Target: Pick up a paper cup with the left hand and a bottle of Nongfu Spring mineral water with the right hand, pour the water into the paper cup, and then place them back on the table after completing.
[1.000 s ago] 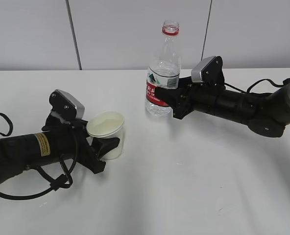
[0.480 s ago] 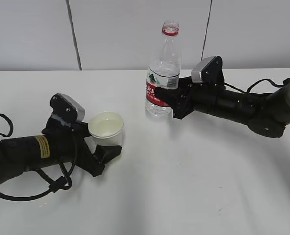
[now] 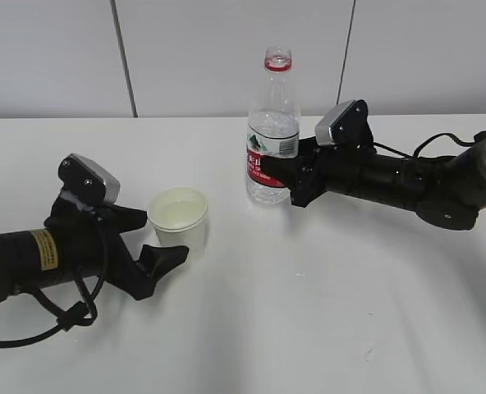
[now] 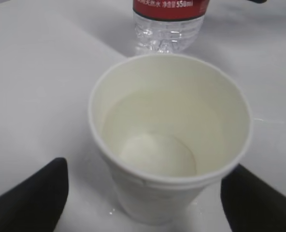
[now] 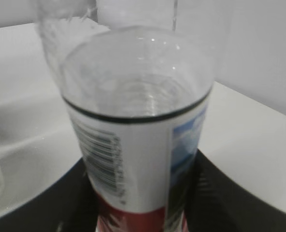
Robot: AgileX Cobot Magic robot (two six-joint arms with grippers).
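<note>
Paper cup (image 3: 178, 220) of water (image 4: 155, 140) stands near left on the table (image 3: 309, 312), left tool (image 3: 157, 240) wide around it; thin-walled, spillable; right tool (image 3: 286, 174) clamps the light, crushable bottle (image 3: 272, 131) at its label.

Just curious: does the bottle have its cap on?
No, the bottle stands open, with only a red ring at its neck.

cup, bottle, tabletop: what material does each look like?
Cup: looks like matte off-white paper with a rolled rim, water inside. Bottle: thin clear plastic, ribbed and see-through, with a glossy red and white label. Table: smooth white top with a slight sheen, probably laminate; can't confirm.
</note>
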